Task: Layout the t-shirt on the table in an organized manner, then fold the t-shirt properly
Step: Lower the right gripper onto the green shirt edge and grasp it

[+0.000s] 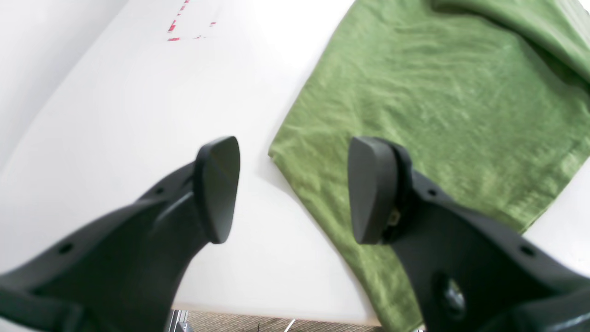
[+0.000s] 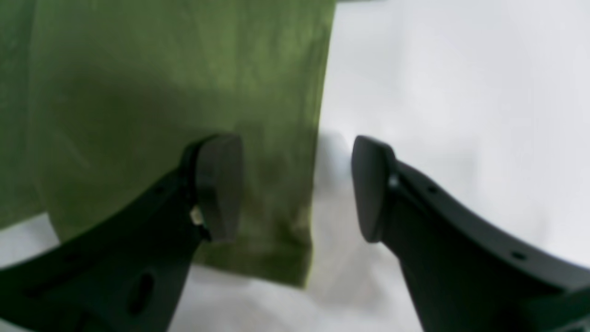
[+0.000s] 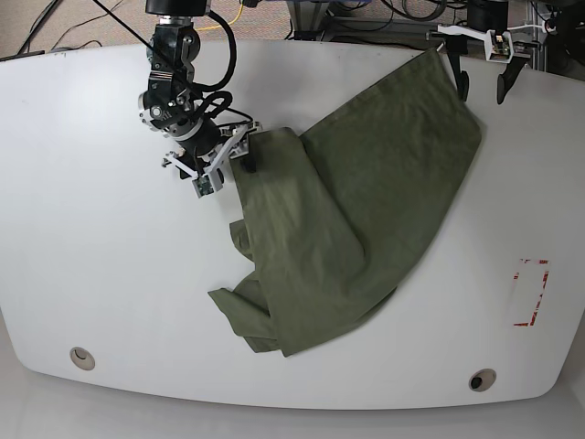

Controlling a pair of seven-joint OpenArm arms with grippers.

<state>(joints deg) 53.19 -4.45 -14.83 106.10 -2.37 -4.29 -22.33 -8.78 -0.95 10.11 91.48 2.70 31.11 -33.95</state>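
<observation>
Matte green cloth on a glossy white table
The t-shirt (image 3: 366, 201) is soft, wrinkled, matte fabric; the table (image 3: 91, 256) is smooth and shiny, with two round metal grommets (image 3: 82, 357); gripper pads (image 1: 216, 189) look matte black plastic

Cables (image 3: 274, 11): we count a tangle of black leads and one yellow lead on the floor past the far edge, in the base view.
Floor (image 3: 91, 18): we note brownish carpet there.
Floor strip (image 1: 239, 320): we see speckled carpet below the near edge, in the left wrist view.
</observation>
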